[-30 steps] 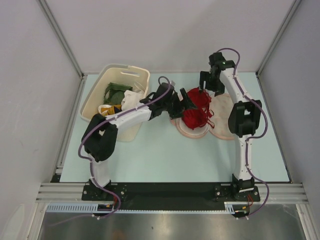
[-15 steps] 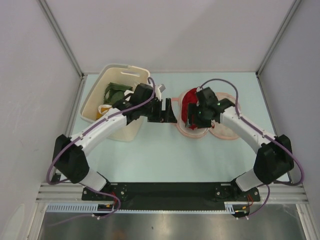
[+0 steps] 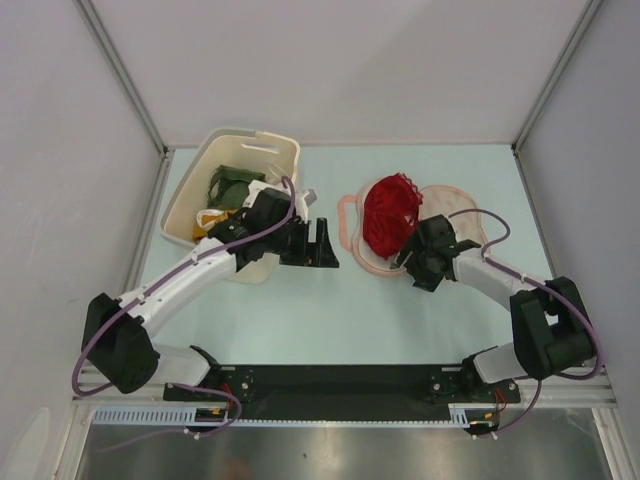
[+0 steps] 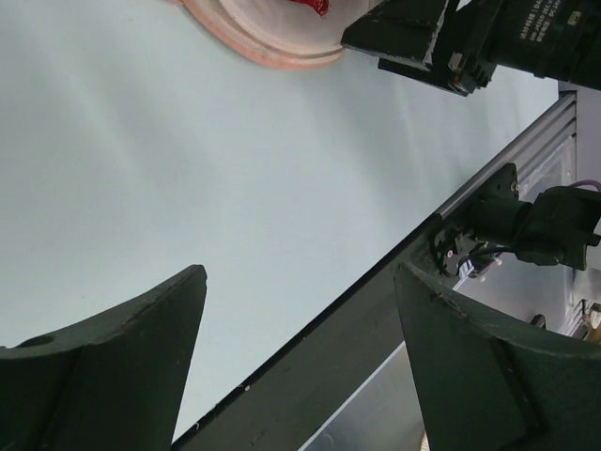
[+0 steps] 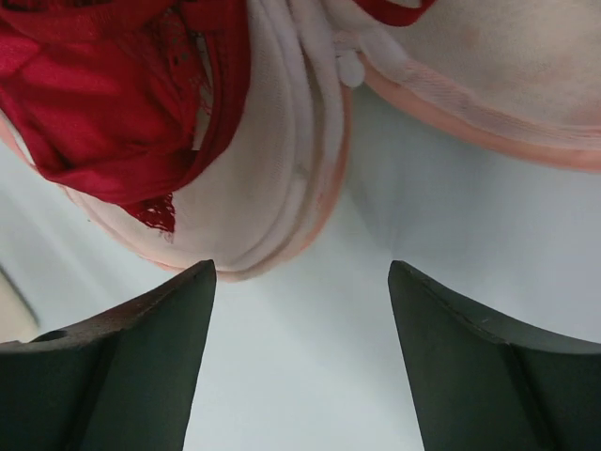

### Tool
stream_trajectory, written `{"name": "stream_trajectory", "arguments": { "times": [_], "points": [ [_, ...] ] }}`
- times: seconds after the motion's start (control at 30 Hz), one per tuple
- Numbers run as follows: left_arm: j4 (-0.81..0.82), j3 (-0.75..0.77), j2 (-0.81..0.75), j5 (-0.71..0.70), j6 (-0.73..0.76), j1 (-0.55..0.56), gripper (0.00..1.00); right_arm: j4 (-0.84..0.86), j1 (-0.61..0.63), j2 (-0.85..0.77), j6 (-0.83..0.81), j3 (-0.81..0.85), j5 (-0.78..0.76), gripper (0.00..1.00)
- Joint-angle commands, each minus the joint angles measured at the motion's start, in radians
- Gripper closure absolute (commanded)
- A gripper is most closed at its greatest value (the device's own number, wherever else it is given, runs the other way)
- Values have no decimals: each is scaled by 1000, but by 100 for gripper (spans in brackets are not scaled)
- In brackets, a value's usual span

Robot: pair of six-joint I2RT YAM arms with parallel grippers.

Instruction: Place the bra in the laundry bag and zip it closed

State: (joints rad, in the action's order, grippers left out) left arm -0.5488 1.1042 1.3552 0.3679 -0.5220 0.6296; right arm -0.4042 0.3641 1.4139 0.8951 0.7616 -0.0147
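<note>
The deep red bra [image 3: 389,212] lies bunched in a heap on the left lobe of the pale pink laundry bag [image 3: 448,200], which lies flat and unzipped on the table. My right gripper [image 3: 408,262] sits low at the bag's near edge, open and empty. In the right wrist view the bra [image 5: 103,103] and the bag's layered rim [image 5: 282,178] lie just beyond my right gripper [image 5: 300,274]. My left gripper [image 3: 323,246] hovers left of the bag, open and holding nothing. The left wrist view shows my left gripper [image 4: 299,282] over bare table, with the bag's edge [image 4: 268,42] far off.
A cream plastic basket [image 3: 186,203] with green, yellow and white clothes stands at the back left, close behind the left arm. The black base rail [image 4: 376,319] runs along the table's near edge. Frame posts rise at the back corners.
Both arms drew back toward the near side. The right gripper came off the bra and swung round to the bag's near edge. The left gripper withdrew leftward. The bra stays heaped on the bag.
</note>
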Motion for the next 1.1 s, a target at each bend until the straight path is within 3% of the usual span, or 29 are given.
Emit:
{"name": "stream_trajectory", "arguments": {
  "times": [0.0,0.23,0.47,0.57,0.8,0.87,0.9,0.93,1.0,1.07],
  "points": [
    [29,-23,-79,-24,-12,-8,14,197,-5,45,105,-18,62,21],
    [30,-9,-73,-32,-4,-14,13,193,-20,105,130,-22,53,34],
    [39,31,-5,-4,11,-22,13,183,-42,139,76,-51,111,70],
    [47,60,47,18,20,-24,13,142,-42,96,15,-64,134,79],
    [79,186,206,75,17,-33,14,-50,-17,-91,-67,-119,186,79],
    [79,227,255,82,17,-36,13,-90,-46,-141,-70,-134,182,75],
    [81,280,307,88,16,-39,14,-105,-56,-185,-76,-133,173,71],
    [79,310,335,94,19,-44,15,-132,-76,-197,-79,-125,173,55],
    [76,408,419,101,22,-48,16,-159,-102,-195,-100,-108,221,37],
    [76,477,479,103,28,-56,14,-240,-117,-167,-128,-52,234,31]
  ]
}}
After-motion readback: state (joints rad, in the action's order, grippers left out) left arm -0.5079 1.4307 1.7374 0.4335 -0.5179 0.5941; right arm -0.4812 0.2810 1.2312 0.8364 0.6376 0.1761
